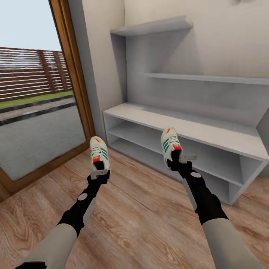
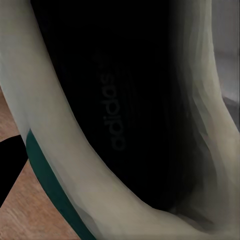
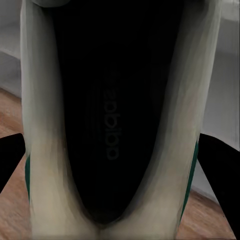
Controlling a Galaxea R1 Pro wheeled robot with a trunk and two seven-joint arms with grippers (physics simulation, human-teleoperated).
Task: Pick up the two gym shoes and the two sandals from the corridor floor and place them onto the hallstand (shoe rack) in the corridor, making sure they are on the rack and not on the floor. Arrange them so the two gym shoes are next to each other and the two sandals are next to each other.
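In front of the hallstand [image 1: 179, 125], you have both gym shoes off the corridor floor [image 1: 142, 209] and carried in the air: the left gripper [image 1: 99, 173] is clenched on the heel of the left gym shoe [image 1: 99, 152], and the right gripper [image 1: 178, 160] is clenched on the heel of the right gym shoe [image 1: 170, 144]. Each wrist camera looks straight into a dark insole between cream walls (left gym shoe [image 2: 120, 125], right gym shoe [image 3: 115, 125]), consistent with a firm hold. The right shoe hangs in front of the rack's top board; the left shoe is near the glass door [image 1: 37, 112], right beside the rack's left end. Judged progress: pick-up of the sneakers done, neither yet set down, so placing them side by side remains, and the sandals have yet to be fetched. Rack tiers look bare. Obstacles: the wooden door frame [image 1: 73, 71] beside the left arm, and the upper wall shelves [image 1: 157, 27] overhanging the top board.
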